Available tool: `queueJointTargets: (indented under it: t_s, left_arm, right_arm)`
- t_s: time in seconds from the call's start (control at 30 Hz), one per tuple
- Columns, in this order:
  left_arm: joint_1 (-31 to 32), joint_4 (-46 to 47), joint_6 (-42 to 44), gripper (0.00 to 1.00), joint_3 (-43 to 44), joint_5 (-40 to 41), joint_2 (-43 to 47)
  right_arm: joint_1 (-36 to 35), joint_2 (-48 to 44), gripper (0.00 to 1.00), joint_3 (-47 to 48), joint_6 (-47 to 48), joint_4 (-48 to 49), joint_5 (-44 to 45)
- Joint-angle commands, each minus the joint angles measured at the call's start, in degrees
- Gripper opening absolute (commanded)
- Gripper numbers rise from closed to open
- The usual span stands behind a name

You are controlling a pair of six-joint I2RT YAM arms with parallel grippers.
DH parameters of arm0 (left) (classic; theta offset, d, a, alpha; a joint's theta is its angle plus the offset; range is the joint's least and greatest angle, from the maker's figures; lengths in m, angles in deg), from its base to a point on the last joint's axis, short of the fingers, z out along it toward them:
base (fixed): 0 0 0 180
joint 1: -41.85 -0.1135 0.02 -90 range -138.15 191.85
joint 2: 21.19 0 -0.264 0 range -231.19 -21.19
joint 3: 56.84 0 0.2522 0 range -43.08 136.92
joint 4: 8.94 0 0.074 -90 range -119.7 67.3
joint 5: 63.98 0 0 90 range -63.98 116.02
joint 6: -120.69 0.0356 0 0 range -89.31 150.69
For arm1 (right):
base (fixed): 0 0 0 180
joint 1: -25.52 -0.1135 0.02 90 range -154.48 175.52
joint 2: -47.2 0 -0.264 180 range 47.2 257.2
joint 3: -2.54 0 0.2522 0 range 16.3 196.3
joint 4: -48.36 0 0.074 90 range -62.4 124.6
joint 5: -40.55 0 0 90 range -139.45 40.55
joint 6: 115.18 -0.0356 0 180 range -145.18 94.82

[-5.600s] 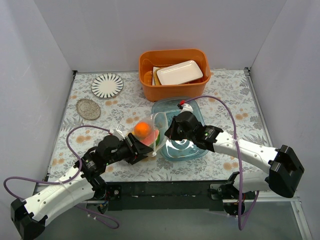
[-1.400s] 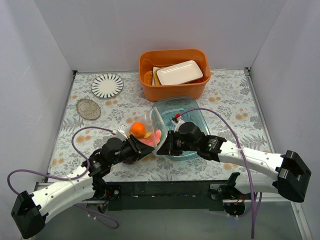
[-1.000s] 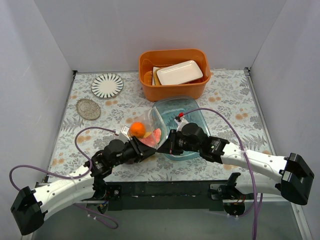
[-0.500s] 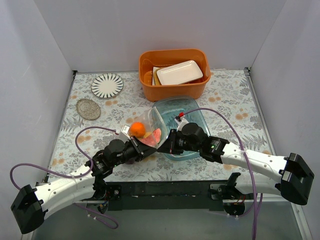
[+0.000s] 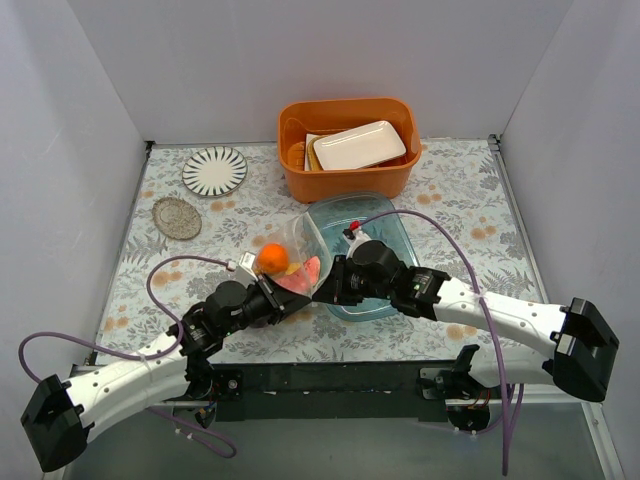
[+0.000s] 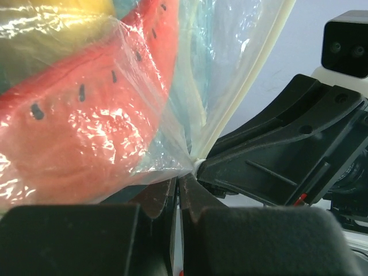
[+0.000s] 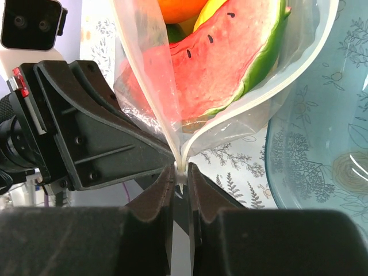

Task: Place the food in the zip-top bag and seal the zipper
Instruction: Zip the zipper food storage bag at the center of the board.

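The zip-top bag (image 5: 296, 262) hangs upright between both arms, and the food in it shows through: an orange (image 5: 272, 258) and a watermelon slice (image 5: 310, 272). In the right wrist view the watermelon slice (image 7: 221, 60) and orange (image 7: 183, 8) fill the bag, whose mouth gapes. The zipper (image 7: 261, 98) runs in two whitish strips that meet at my right gripper (image 7: 182, 172), which is shut on that end. My left gripper (image 6: 178, 185) is shut on the bag's film (image 6: 167, 155) at the same corner, beside the zipper (image 6: 247, 86). The two grippers (image 5: 298, 297) (image 5: 325, 290) nearly touch.
A clear blue tray (image 5: 395, 235) lies right behind the bag, under the right arm. An orange bin (image 5: 345, 182) holding a white dish (image 5: 360, 145) stands at the back. A striped plate (image 5: 214, 170) and a round coaster (image 5: 177, 217) lie at the back left.
My left gripper has closed on the bag's corner. The right arm has shifted toward the front and the bag slightly to the left; the right gripper's hold is unchanged.
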Motion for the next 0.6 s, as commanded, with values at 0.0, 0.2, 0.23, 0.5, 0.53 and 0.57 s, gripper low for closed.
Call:
queueJointTargets:
  t_s: [0.0, 0.2, 0.23, 0.5, 0.53, 0.57]
  left_arm:
    - [0.2, -1.4, -13.4, 0.0, -1.3, -3.6, 1.5]
    - [0.3, 1.3, -11.3, 0.0, -2.1, -6.8, 0.1]
    - [0.2, 1.6, -10.7, 0.0, -2.1, -7.0, 0.0]
    - [0.2, 4.9, -7.4, 0.0, -1.4, -11.1, -4.2]
    - [0.2, 4.9, -7.2, 0.0, -1.4, -11.4, -4.3]
    - [0.2, 4.9, -7.2, 0.0, -1.4, -11.6, -4.3]
  right_arm:
    - [0.1, -0.1, 0.06, 4.1, 3.6, -0.9, 7.2]
    - [0.1, -1.2, 0.06, 4.0, 5.3, -0.5, 9.6]
    - [0.1, -1.2, 0.06, 3.8, 5.4, -0.4, 9.5]
    - [0.1, -2.5, 0.06, 2.0, 5.6, 2.5, 11.4]
    - [0.1, -2.7, 0.06, 2.0, 5.6, 2.5, 11.9]
    - [0.1, -2.9, 0.06, 1.9, 5.9, 2.4, 12.5]
